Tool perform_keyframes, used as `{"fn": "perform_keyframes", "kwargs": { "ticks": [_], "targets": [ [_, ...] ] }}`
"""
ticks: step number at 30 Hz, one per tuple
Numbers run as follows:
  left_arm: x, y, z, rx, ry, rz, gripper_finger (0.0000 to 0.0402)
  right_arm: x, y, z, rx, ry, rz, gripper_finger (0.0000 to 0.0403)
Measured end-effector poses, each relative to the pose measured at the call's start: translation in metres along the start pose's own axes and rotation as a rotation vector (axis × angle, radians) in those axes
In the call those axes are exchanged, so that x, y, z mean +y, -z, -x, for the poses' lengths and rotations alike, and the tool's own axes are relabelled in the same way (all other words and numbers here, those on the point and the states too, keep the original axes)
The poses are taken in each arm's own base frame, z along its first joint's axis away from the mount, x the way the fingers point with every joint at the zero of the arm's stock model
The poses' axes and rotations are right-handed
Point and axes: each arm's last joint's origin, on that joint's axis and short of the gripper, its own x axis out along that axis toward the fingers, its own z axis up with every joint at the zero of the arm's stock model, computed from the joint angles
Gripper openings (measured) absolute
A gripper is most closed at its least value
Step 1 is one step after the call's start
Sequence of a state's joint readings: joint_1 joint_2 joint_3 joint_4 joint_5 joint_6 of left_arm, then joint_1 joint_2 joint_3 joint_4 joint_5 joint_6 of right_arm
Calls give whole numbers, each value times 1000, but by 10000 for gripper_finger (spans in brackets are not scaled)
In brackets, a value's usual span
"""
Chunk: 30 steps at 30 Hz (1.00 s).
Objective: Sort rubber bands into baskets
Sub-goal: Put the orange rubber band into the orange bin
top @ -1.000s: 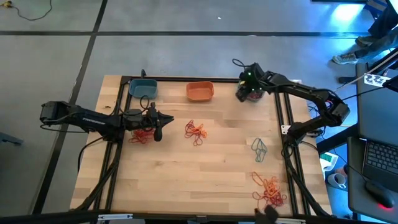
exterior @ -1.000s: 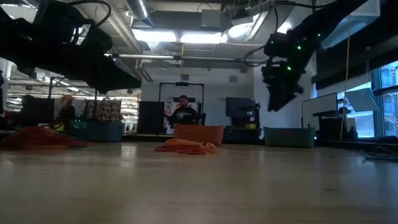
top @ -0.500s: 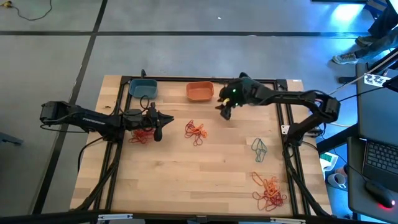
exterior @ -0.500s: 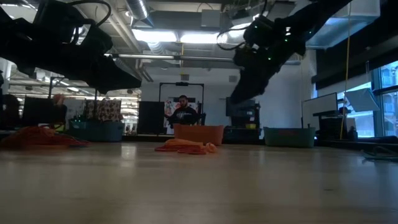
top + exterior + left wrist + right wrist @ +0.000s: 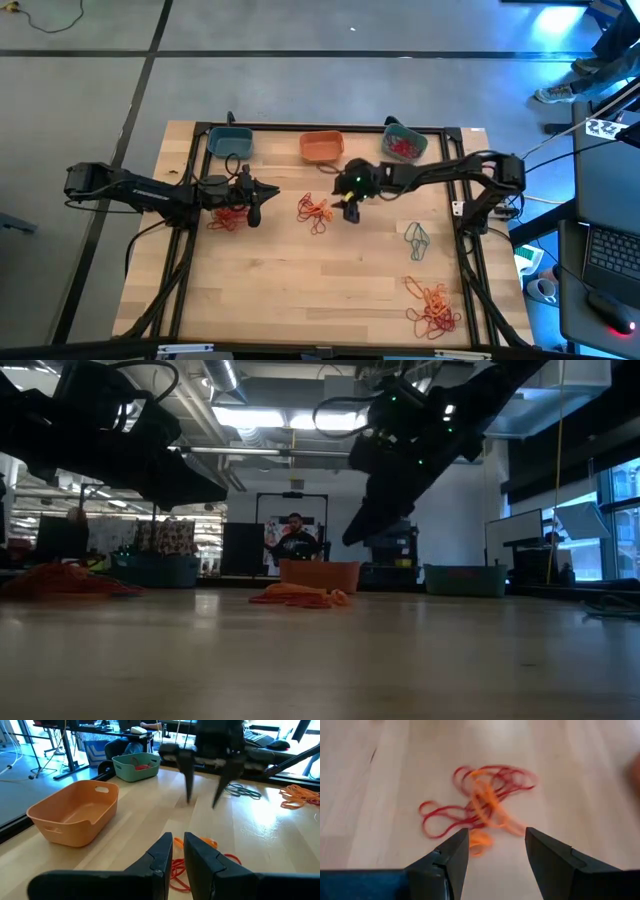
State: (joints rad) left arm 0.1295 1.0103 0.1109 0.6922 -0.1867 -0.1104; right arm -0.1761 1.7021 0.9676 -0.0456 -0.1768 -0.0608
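Note:
Three baskets stand along the far edge: a teal-blue one (image 5: 230, 140), an orange one (image 5: 321, 147) (image 5: 75, 815), and a teal one (image 5: 404, 143) (image 5: 136, 766) with red rubber bands in it. Rubber band heaps lie on the table: red and orange in the middle (image 5: 316, 212) (image 5: 480, 812), red at the left (image 5: 225, 217), grey-teal (image 5: 417, 238) and orange-red (image 5: 433, 305) at the right. My right gripper (image 5: 349, 210) (image 5: 497, 845) (image 5: 202, 802) hangs open, slanting down, just right of the middle heap. My left gripper (image 5: 268, 190) (image 5: 177, 852) points level toward the right over the left heap, its fingers a narrow gap apart, holding nothing.
Black frame rails (image 5: 455, 190) run along the table's left and right sides. Bare wood lies between the heaps in the near half (image 5: 320, 290). A person (image 5: 295, 535) shows in the room beyond the far edge.
My right gripper has swung from above the teal basket at the far right toward the table's left and near side, sinking and tipping away from straight down, to beside the middle heap. That basket, with red bands inside, now shows uncovered.

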Motion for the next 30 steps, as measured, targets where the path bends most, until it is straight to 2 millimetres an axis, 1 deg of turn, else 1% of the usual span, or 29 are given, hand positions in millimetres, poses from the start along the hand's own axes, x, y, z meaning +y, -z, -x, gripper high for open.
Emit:
{"fn": "perform_keyframes", "kwargs": {
  "ticks": [4,9,12,15,17,19,21,27,28,30],
  "targets": [
    [0,0,0,0,0,0,45,10,8,-16,42,-26,17,193],
    [0,0,0,0,0,0,45,17,17,-35,63,-45,32,193],
    [0,0,0,0,0,0,45,18,21,-43,63,-44,34,193],
    [0,0,0,0,0,1,45,16,25,-49,80,-2,29,192],
    [0,0,0,0,0,1,45,16,26,-51,85,6,28,184],
    [0,0,0,0,0,1,45,15,28,-52,93,10,27,167],
    [0,0,0,0,0,1,45,15,28,-52,91,14,31,140],
    [0,0,0,0,0,2,45,15,28,-53,97,63,76,29],
    [0,0,0,0,0,2,45,15,28,-53,98,69,89,16],
    [0,0,0,0,0,2,45,14,28,-52,100,94,104,11]
  ]
}}
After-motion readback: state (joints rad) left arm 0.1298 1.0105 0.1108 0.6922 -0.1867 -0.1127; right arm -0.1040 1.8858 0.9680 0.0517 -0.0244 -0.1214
